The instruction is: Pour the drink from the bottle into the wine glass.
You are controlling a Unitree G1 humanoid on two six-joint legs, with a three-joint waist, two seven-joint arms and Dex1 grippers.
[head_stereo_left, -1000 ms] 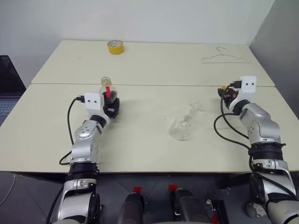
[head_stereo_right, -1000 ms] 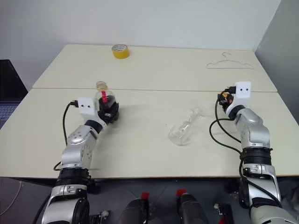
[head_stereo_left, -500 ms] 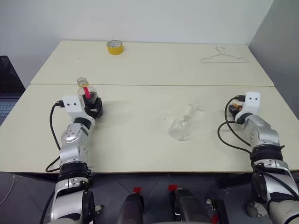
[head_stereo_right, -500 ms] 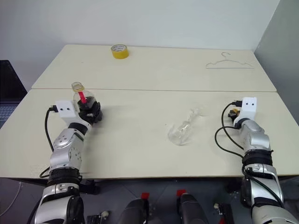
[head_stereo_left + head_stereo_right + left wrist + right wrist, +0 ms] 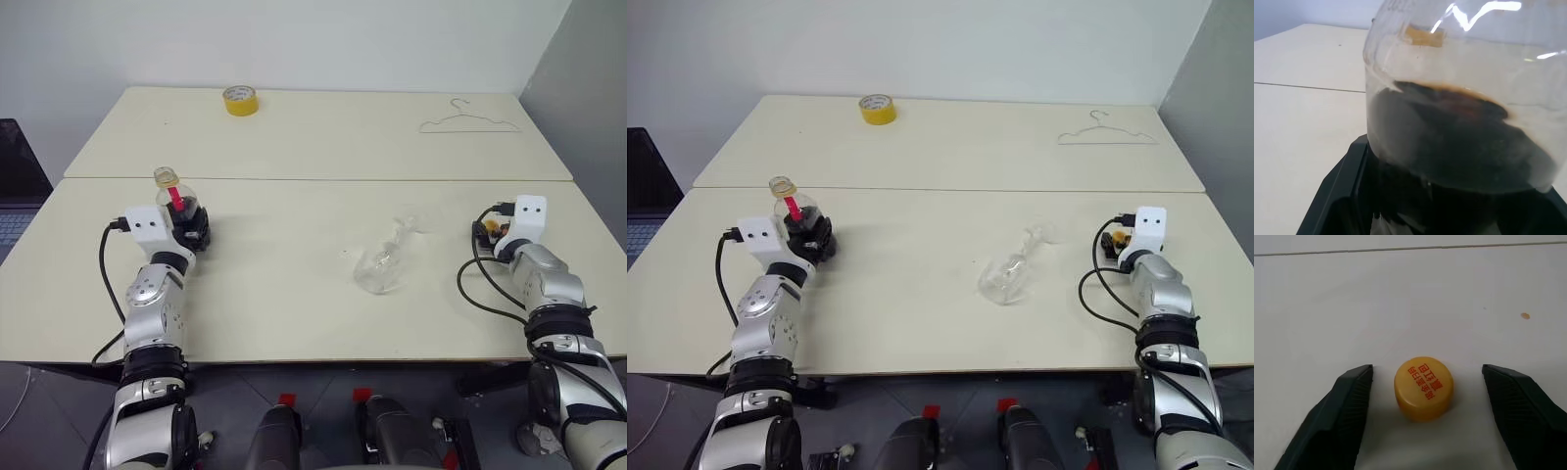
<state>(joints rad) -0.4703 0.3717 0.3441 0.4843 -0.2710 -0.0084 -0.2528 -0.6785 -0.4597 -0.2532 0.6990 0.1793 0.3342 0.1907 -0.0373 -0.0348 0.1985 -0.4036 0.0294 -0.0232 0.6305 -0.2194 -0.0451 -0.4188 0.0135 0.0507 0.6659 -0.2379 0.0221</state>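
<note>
2 grippers: we see both low over the near table (image 5: pixel 294 313), the left gripper (image 5: pixel 193 227) at 9 o'clock, the right gripper (image 5: pixel 1425 396) at 3 o'clock.
Left gripper: we see its black fingers (image 5: pixel 1347 196) pinching the bottle (image 5: pixel 176 196) low on its rounded body.
Bottle: it stands nearly upright in that grip, its open neck (image 5: pixel 164 177) tipped slightly toward 11 o'clock, with a red label strip (image 5: pixel 177 197) below the neck.
Drink: we see the dark drink (image 5: pixel 1449 142) filling the lower part of the bottle; the upper part is clear.
Right gripper: its 2 fingers (image 5: pixel 1347 406) are spread wide, resting at the table surface with the yellow cap (image 5: pixel 1423 388) between them; neither finger touches it.
Yellow cap: it sits flat on the table, red print on its top face.
Wine glass: the wine glass (image 5: pixel 380 266) lies on its side near the middle of the near table, bowl toward 6 o'clock and foot (image 5: pixel 409 221) toward 12 o'clock, well apart from both grippers; we see no drink in it.
Far table: the yellow tape roll (image 5: pixel 241 99) sits at 11 o'clock near the back edge, and the wire hanger (image 5: pixel 470 119) lies flat at 1 o'clock.
Laptop: we see a dark laptop (image 5: pixel 20 181) at the far 9 o'clock edge, off the tables.
</note>
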